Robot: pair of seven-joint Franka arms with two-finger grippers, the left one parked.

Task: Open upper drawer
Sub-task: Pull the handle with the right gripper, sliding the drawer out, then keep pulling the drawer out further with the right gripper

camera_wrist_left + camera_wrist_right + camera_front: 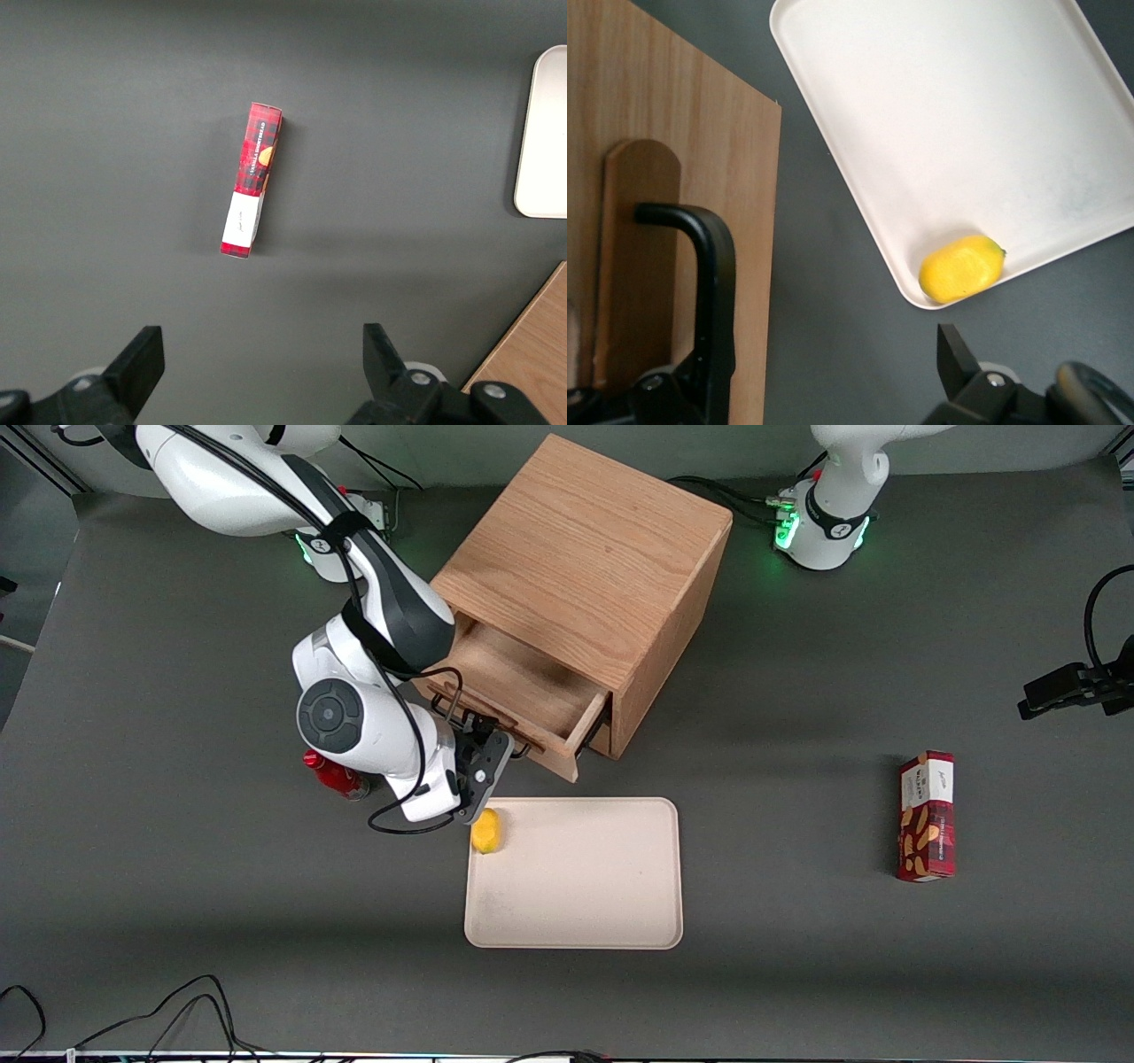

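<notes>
The gripper [478, 757] sits at the upper drawer's [523, 691] black handle [700, 266], fingers spread around it, having the drawer pulled partly out

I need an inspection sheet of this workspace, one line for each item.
Surface: dark grey table, matte.
Job's things: upper drawer of the wooden cabinet is pulled partly out; nothing seen inside.
Clutter: yellow lemon on the beige tray, at its edge; red bottle beside the working arm; red snack box toward the parked arm's end.
Grippers: tool at the drawer's black handle, open.
Cables: loose black cables at the table's near edge.
Surroundings: nothing seen.
</notes>
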